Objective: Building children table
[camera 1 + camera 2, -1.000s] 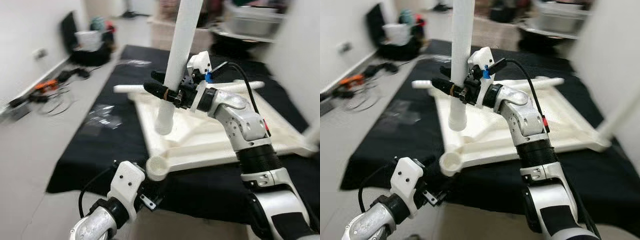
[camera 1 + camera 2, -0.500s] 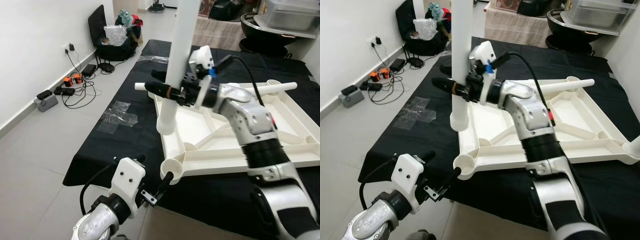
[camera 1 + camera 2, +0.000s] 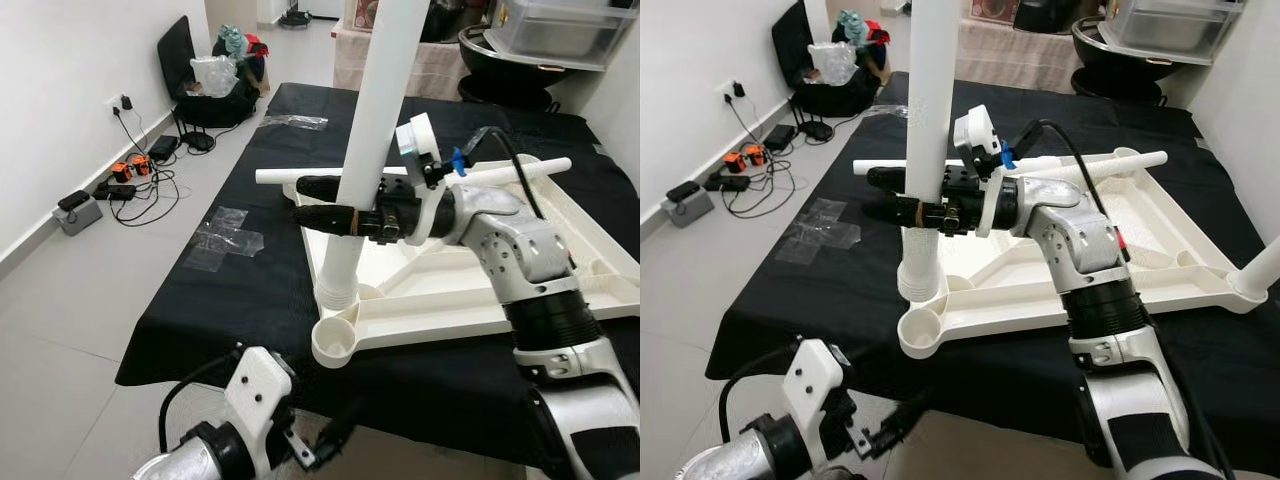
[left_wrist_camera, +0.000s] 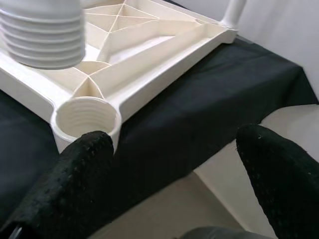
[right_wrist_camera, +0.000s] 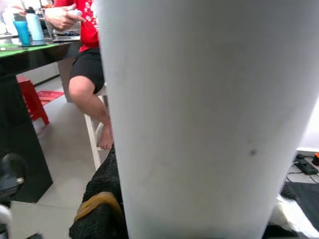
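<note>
Lived-in home room, pale tiled floor [image 3: 60,300], white wall with socket and tangled chargers [image 3: 120,175] far left, black cloth [image 3: 240,290] spread out, storage bins [image 3: 555,30] far right, seated person [image 5: 84,69].

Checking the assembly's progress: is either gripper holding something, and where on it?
The right gripper clamps the white table leg at mid-shaft, above its threaded end. The left gripper is open, holding nothing.

No text, label, brand, number or sign can be read on anything here.
</note>
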You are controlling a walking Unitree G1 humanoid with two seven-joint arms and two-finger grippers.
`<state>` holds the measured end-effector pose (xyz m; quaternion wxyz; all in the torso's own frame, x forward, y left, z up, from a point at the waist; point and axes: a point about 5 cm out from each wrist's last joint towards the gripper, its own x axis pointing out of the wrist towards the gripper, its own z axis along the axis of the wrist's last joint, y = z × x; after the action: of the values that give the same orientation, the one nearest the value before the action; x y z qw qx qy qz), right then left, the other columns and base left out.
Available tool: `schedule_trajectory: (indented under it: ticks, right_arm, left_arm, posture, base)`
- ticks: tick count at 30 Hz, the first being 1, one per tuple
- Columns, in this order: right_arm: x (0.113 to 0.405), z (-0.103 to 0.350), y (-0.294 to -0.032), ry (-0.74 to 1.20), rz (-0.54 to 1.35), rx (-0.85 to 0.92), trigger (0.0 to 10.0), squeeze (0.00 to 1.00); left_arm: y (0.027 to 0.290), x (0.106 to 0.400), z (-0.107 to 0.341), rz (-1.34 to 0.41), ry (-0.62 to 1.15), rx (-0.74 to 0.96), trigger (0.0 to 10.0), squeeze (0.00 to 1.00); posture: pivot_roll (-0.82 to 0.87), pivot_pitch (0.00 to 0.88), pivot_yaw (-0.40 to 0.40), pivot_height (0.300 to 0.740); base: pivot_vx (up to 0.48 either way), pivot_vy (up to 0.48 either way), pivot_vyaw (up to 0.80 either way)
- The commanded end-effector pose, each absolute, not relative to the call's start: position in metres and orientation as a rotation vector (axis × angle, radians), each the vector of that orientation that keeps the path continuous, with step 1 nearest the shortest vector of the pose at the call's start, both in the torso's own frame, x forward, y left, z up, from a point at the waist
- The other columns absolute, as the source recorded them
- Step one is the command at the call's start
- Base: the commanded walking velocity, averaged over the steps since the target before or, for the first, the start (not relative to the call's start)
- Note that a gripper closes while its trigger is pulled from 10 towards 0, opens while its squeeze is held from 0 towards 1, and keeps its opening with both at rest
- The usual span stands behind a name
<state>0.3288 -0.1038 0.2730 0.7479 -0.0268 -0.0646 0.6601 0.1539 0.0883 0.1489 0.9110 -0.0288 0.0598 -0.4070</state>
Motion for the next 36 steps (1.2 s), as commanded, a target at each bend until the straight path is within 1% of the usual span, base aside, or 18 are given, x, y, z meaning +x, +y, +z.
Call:
schedule_trajectory:
  ticks: [1,2,5,7,9,11,14,19,20,22,24,28,33,36]
  right_arm:
    - [0.331,0.275,-0.099,-0.157,1.427,-0.088,10.0,0.00]
    - [0.331,0.275,-0.099,-0.157,1.427,-0.088,10.0,0.00]
    - [0.327,0.271,-0.098,-0.135,1.443,-0.083,10.0,0.00]
    - [0.327,0.271,-0.098,-0.135,1.443,-0.083,10.0,0.00]
    - [0.324,0.271,-0.099,-0.124,1.472,-0.085,10.0,0.00]
    - [0.322,0.270,-0.100,-0.117,1.493,-0.092,10.0,0.00]
    - [0.319,0.269,-0.101,-0.108,1.533,-0.100,10.0,0.00]
    - [0.318,0.269,-0.099,-0.123,1.542,-0.129,10.0,0.00]
    - [0.319,0.269,-0.098,-0.127,1.543,-0.140,10.0,0.00]
    - [0.319,0.269,-0.098,-0.127,1.543,-0.140,10.0,0.00]
    - [0.320,0.267,-0.098,-0.116,1.545,-0.158,10.0,0.00]
    - [0.320,0.263,-0.098,-0.099,1.556,-0.163,10.0,0.00]
    - [0.309,0.257,-0.099,-0.072,1.638,-0.155,10.0,0.00]
    - [0.306,0.253,-0.103,-0.043,1.658,-0.187,10.0,0.00]
  left_arm:
    - [0.093,0.154,0.148,-0.794,0.121,-0.033,10.0,0.00]
    - [0.093,0.154,0.148,-0.794,0.121,-0.033,10.0,0.00]
    - [0.106,0.163,0.145,-0.658,0.101,0.003,10.0,0.00]
    - [0.106,0.163,0.145,-0.658,0.101,0.003,10.0,0.00]
    - [0.111,0.167,0.144,-0.607,0.089,0.011,10.0,0.00]
    - [0.111,0.167,0.144,-0.601,0.087,0.008,10.0,0.00]
    - [0.108,0.165,0.144,-0.616,0.093,-0.005,10.0,0.00]
    - [0.102,0.153,0.146,-0.710,0.116,-0.036,10.0,0.00]
    - [0.102,0.151,0.148,-0.731,0.099,-0.008,10.0,0.00]
    - [0.102,0.151,0.148,-0.731,0.099,-0.008,10.0,0.00]
    - [0.104,0.152,0.156,-0.717,0.060,0.020,10.0,0.00]
    - [0.105,0.148,0.157,-0.712,0.062,0.027,10.0,0.00]
    - [0.104,0.139,0.153,-0.739,0.094,0.031,10.0,0.00]
    - [0.106,0.140,0.154,-0.741,0.101,0.034,10.0,0.00]
  posture:
    - [0.06,0.090,-0.080,0.740]
    - [0.06,0.090,-0.080,0.740]
    - [0.06,0.093,-0.079,0.740]
    - [0.06,0.093,-0.079,0.740]
    - [0.06,0.096,-0.077,0.740]
    - [0.06,0.096,-0.077,0.740]
    - [0.06,0.100,-0.079,0.740]
    - [0.06,0.117,-0.075,0.740]
    - [0.06,0.120,-0.074,0.740]
    - [0.06,0.120,-0.074,0.740]
    - [0.08,0.135,-0.073,0.740]
    - [0.08,0.147,-0.070,0.740]
    - [0.10,0.166,-0.059,0.740]
    - [0.10,0.168,-0.046,0.740]
  base:
    - [0.000,0.000,0.00]
    - [0.000,0.000,0.00]
    - [0.000,0.000,0.00]
    - [0.000,0.000,0.00]
    - [0.000,0.000,0.00]
    - [0.000,0.000,0.00]
    - [0.000,0.000,0.00]
    - [0.000,0.000,0.00]
    - [0.000,0.000,0.00]
    - [0.000,0.000,0.00]
    - [0.000,0.000,0.00]
    - [0.000,0.000,0.00]
    - [0.000,0.000,0.00]
    - [0.000,0.000,0.00]
